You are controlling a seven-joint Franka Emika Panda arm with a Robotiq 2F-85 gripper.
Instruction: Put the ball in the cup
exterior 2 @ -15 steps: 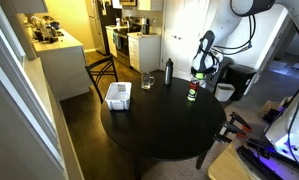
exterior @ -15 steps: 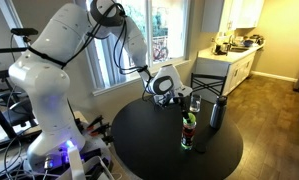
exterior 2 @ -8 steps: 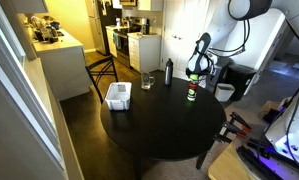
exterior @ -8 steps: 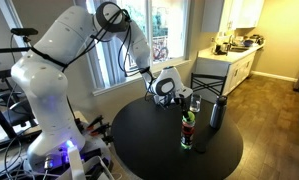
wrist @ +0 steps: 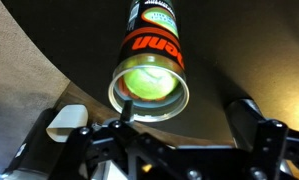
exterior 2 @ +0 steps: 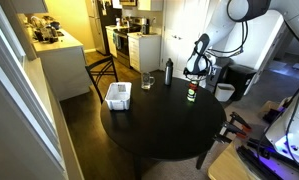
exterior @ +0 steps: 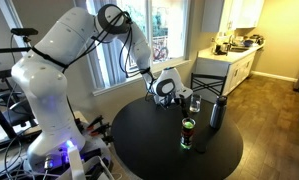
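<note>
Risks clipping and tipping the cup, ball resting inside, at twelve o'clock of the spread, empty claw, if swung low over the table.

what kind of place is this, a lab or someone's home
Most likely a home, a dining corner next to a kitchen: a round black table with a chair beside it, a kitchen counter over white cabinets, and a window.
</note>
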